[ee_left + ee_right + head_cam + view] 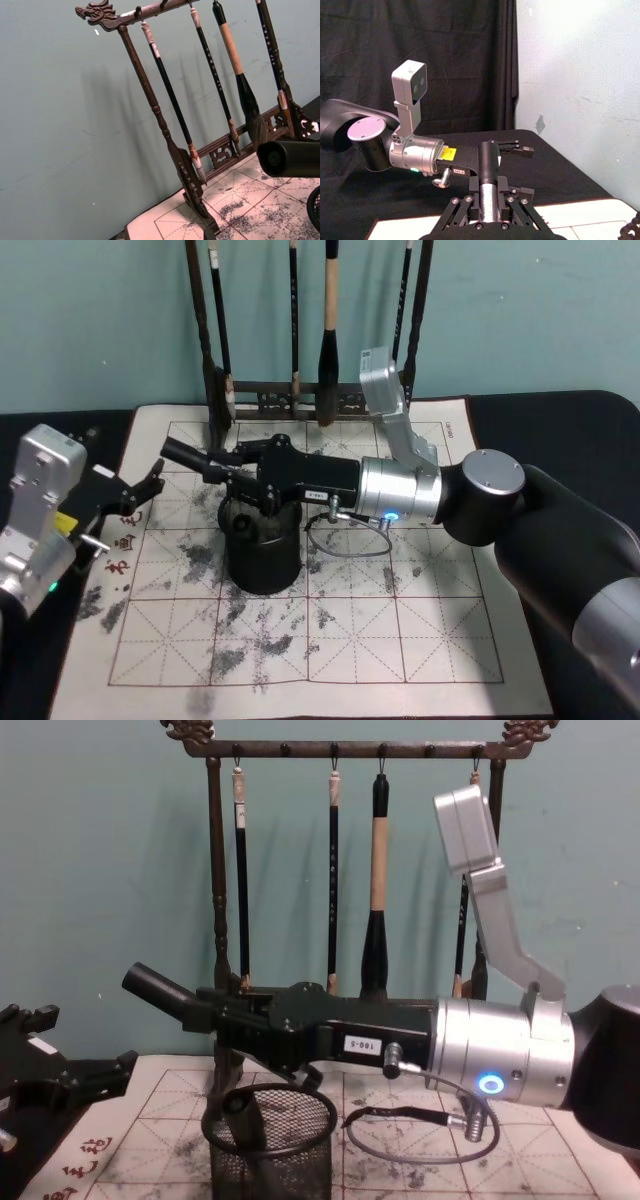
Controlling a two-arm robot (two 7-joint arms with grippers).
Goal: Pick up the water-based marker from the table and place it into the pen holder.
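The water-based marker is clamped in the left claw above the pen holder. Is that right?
No. The right claw holds the water-based marker above the pen holder, as the chest view shows. The left claw sits open, off to the side.

Table: white felt mat, red grid, ink stains. On it: pen holder, wooden brush rack.

Even indoor light, soft brush-rack shadows on wall
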